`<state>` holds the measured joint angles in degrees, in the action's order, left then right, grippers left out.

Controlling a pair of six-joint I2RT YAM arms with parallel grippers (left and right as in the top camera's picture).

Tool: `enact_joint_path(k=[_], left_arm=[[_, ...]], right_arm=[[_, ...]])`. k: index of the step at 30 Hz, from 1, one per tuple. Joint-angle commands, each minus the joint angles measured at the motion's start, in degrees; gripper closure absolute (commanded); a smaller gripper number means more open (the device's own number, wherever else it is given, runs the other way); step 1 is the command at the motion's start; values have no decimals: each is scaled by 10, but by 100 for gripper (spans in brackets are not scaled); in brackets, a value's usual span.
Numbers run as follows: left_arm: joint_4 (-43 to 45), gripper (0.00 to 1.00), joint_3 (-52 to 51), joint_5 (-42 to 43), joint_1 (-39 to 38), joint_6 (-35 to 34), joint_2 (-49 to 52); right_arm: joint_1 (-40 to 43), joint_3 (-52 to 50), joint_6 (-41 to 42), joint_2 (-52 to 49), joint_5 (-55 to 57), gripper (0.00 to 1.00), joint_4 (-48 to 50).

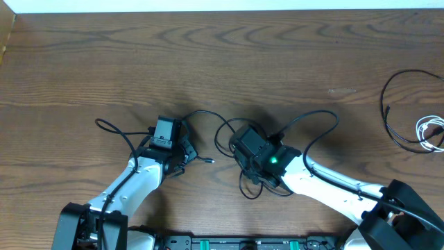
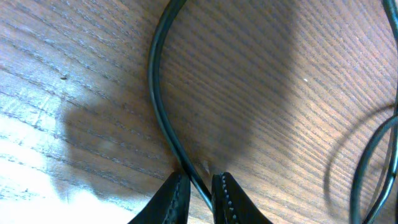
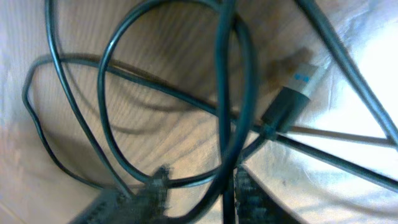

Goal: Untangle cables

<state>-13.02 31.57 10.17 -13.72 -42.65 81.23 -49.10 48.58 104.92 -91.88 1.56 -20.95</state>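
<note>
The left gripper [image 2: 200,190] is nearly closed, its two tips parted around a black cable [image 2: 158,106] that runs up and away from them in a long curve over the desk [image 1: 222,55]. That strand's long axis leaves the fingers almost straight ahead, then bends off to one side.

The right gripper [image 3: 202,186] sits over the knot of loops near the middle of the front edge. One strand passes upright between its fingers, but the view is blurred, and whether they press on it or only straddle it cannot be told. Several loops cross just ahead of those fingers, and a plug [image 3: 292,93] lies beside them, pointing obliquely away.

The right arm is the nearer to the crossing loops; the left straddles a run leading toward them. Closing the left gripper on its cable looks like what the next move calls for.

Bare wood lies open toward the far edge and the left edge. Near the right edge lie a second black cable [image 1: 388,104] and a white cable [image 1: 431,130], well apart from the grippers.
</note>
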Motion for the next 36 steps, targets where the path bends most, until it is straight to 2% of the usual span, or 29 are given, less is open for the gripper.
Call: enact_joint_path(k=[1, 2, 8, 9, 12, 15, 23, 27, 29, 33, 34, 35, 36], left_arm=[[0, 81, -3, -1, -2, -5, 4], [0, 81, -3, -1, -1, -5, 4], [0, 81, -3, -1, -1, -7, 4], [-2, 85, -3, -1, -2, -10, 4], [-9, 86, -4, 5, -4, -16, 4], [-11, 87, -4, 15, -13, -23, 4], [-12, 87, -4, 71, -58, -52, 4], [-4, 87, -4, 116, -82, -62, 4], [10, 91, -4, 163, -94, -62, 4], [12, 92, 4, 196, -94, -61, 0], [7, 92, 9, 195, -94, -60, -5], [1, 92, 16, 192, -93, -59, -11], [-4, 92, 21, 189, -93, -58, -18]], right_arm=[[-5, -5, 2, -16, 59, 95, -8], [-5, -5, -5, -16, 68, 99, -12], [-3, -5, -145, -4, 132, 99, -8], [-2, -5, -222, 5, 130, 99, 17], [0, -5, -358, 11, 99, 99, 74], [14, -1, -483, 12, 4, 99, 136], [110, 34, -662, 12, -260, 99, 118], [124, 33, -701, 5, -270, 99, 109], [124, 33, -723, 4, -238, 99, 108], [126, 33, -725, 4, -256, 86, 110], [126, 33, -732, 4, -264, 76, 117], [126, 33, -749, 4, -263, 70, 122], [127, 33, -762, 4, -261, 59, 126]])
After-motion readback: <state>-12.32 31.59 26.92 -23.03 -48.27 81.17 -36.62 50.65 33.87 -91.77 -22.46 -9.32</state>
